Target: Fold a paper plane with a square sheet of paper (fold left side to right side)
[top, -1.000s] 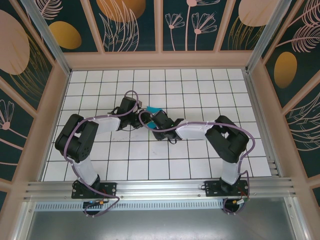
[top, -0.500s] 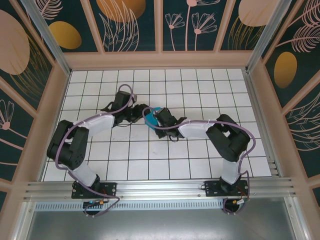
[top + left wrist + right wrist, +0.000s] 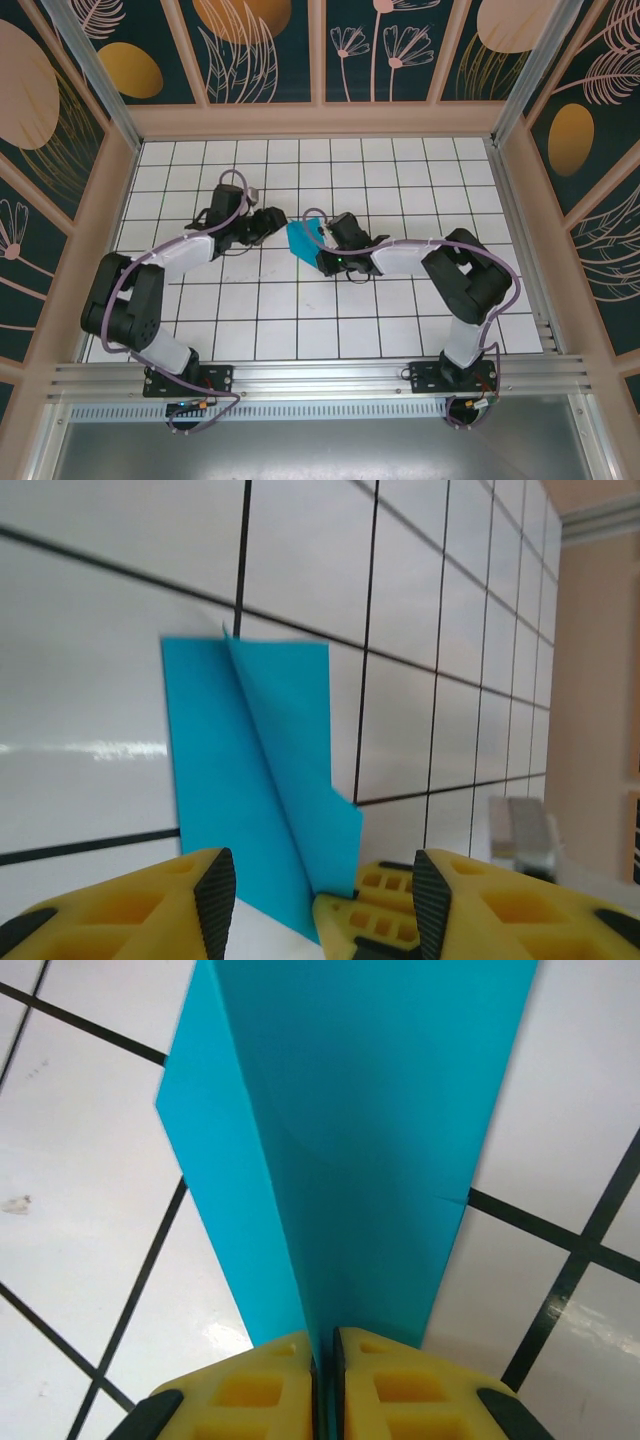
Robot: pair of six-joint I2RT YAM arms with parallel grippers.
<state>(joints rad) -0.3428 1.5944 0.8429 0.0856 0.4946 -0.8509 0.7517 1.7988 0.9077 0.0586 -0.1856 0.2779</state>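
Your right gripper (image 3: 322, 1365) has its yellow fingers (image 3: 265, 1385) pinched tight on the teal sheet of paper (image 3: 350, 1110). They're clamped on the near end of a raised fold, with one layer falling away to either side. Your left gripper (image 3: 322, 905) is the opposite story: pads spread apart with nothing between them, and the sheet lies just ahead of it on the white grid table (image 3: 400, 160).

That's the bit that changed. A second ago both wrists were bunched together over the sheet and you could barely see it. Now the left one has let go and backed off to its own side, and the right has closed down and taken the paper alone — basically a handover. From above, the sheet (image 3: 300, 240) sits near the middle of the table, at the right gripper's tips, with the left gripper (image 3: 268, 224) just beside it but not touching.

There's a yellow bit low in the left wrist view, at the sheet's corner. It's probably your right fingertips, though I can't be sure from that angle.

For the task, I'd say you're mid-fold — creases started, nowhere near a dart yet. The free left gripper looks set for the next press.
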